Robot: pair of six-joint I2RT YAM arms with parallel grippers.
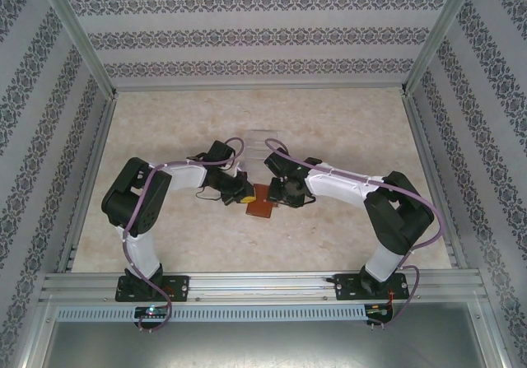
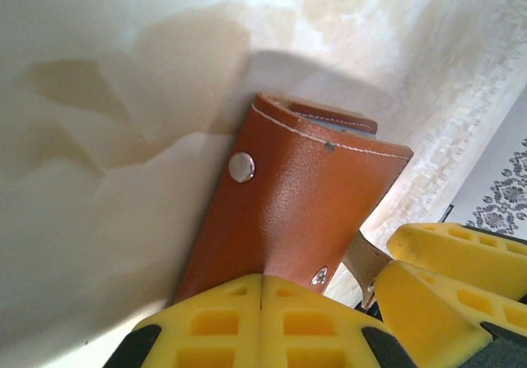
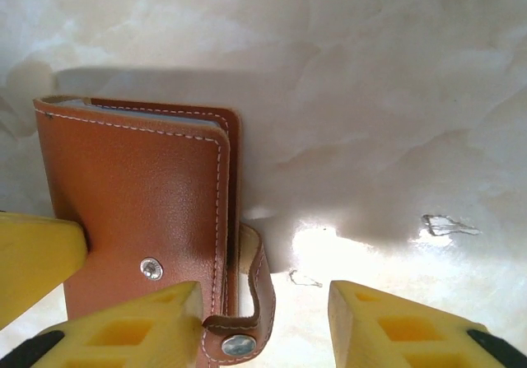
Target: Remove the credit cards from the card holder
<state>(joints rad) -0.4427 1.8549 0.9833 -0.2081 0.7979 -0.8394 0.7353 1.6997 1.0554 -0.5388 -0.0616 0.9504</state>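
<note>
Left claw (image 2: 262, 290) pinched shut on card holder (image 2: 305, 195), right claw (image 3: 263, 298) parted, strap (image 3: 239, 343) between, in right wrist view

White tubular left arm (image 1: 142, 249) and right arm (image 1: 380, 261) had black joints, lilac cables (image 1: 433, 216) ran alongside, yellow finger pads (image 2: 239, 319) had square recesses

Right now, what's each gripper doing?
Left gripper: closed on the card holder.
Right gripper: jaws open, holding nothing.

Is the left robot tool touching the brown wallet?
Touching. In the left wrist view the shut left tool presses its yellow tips against the card holder, no gap.
</note>
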